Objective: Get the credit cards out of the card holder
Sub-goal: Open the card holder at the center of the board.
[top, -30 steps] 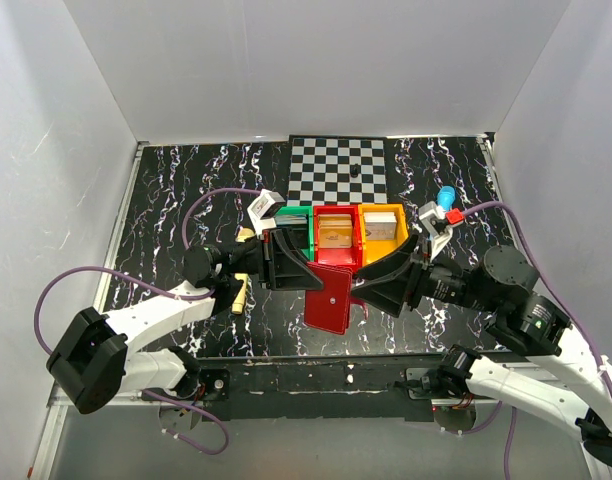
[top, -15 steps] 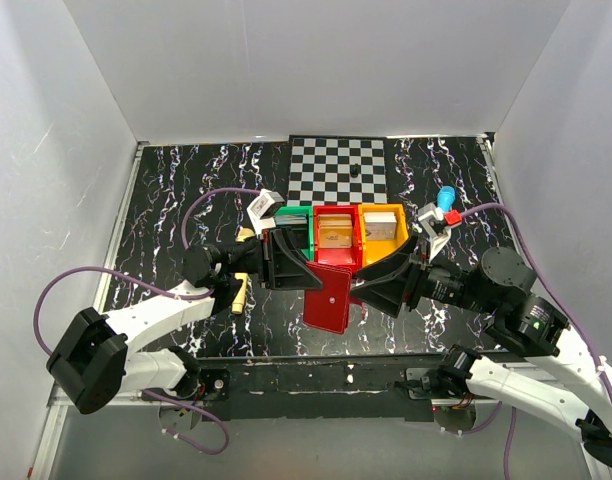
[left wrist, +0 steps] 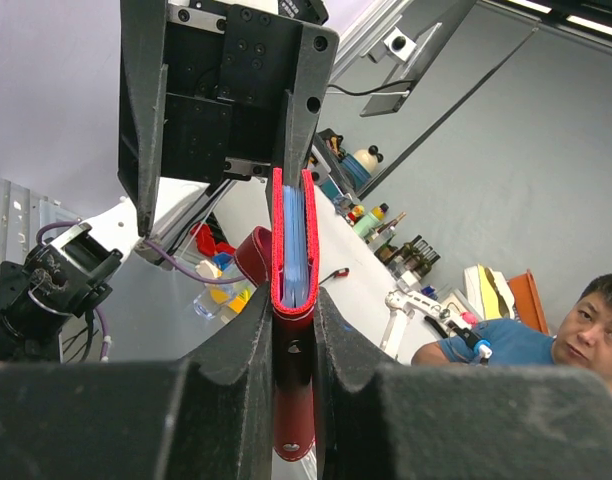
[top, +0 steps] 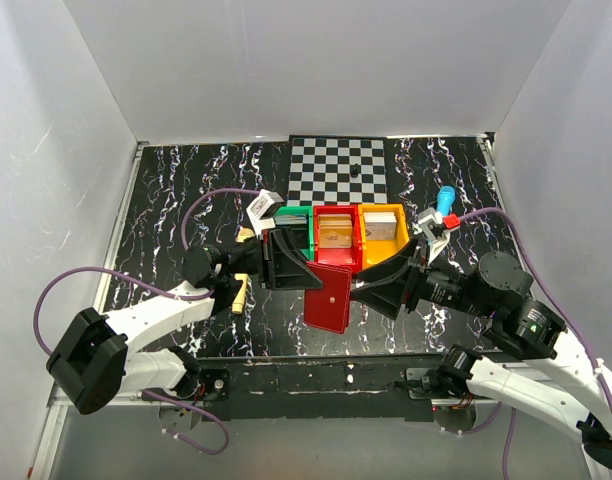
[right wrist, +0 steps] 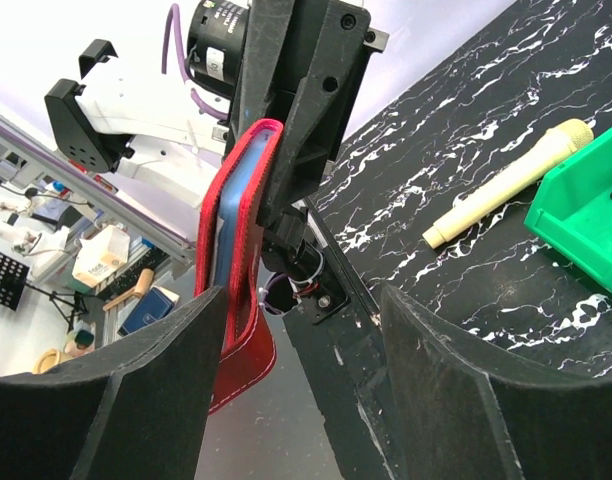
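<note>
While clamped, card holder point(top: 329, 297) mouth rightward.

— How do the arms stand?
— The left arm point(top: 151, 317) bends out to the left and reaches in toward the middle. The right arm point(top: 511, 300) bends out to the right and reaches back the other way, so the two wrists point at each other.
— And the left gripper point(left wrist: 294, 345)?
— Its jaws pinch the card holder point(left wrist: 292, 240) from both sides, holding it on edge.
— The right gripper point(right wrist: 304, 330)?
— Jaws wide apart, tips close to the left gripper's, one finger point(right wrist: 126, 395) beside the holder's loose flap.
</note>
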`<action>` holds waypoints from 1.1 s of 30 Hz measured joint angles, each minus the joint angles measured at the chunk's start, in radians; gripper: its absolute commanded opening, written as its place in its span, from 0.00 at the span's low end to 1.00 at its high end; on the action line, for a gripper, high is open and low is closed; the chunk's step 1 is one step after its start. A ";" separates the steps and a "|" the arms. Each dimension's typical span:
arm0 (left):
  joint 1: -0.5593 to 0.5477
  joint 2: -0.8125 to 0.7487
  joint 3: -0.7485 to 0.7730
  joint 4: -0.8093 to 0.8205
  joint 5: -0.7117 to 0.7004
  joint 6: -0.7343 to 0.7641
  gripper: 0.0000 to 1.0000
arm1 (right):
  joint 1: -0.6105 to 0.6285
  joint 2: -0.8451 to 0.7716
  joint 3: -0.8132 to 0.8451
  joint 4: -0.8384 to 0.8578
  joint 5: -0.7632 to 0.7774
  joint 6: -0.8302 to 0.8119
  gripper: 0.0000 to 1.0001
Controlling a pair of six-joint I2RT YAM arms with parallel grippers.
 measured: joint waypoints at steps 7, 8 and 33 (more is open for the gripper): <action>0.000 0.000 -0.004 0.000 -0.005 0.000 0.00 | 0.000 0.012 -0.001 -0.001 -0.020 0.001 0.70; 0.000 0.000 -0.003 0.000 -0.005 0.000 0.00 | 0.000 0.018 -0.001 0.002 -0.027 0.001 0.69; -0.003 0.056 -0.001 0.015 0.013 0.008 0.53 | -0.006 0.090 0.003 0.033 -0.188 0.017 0.01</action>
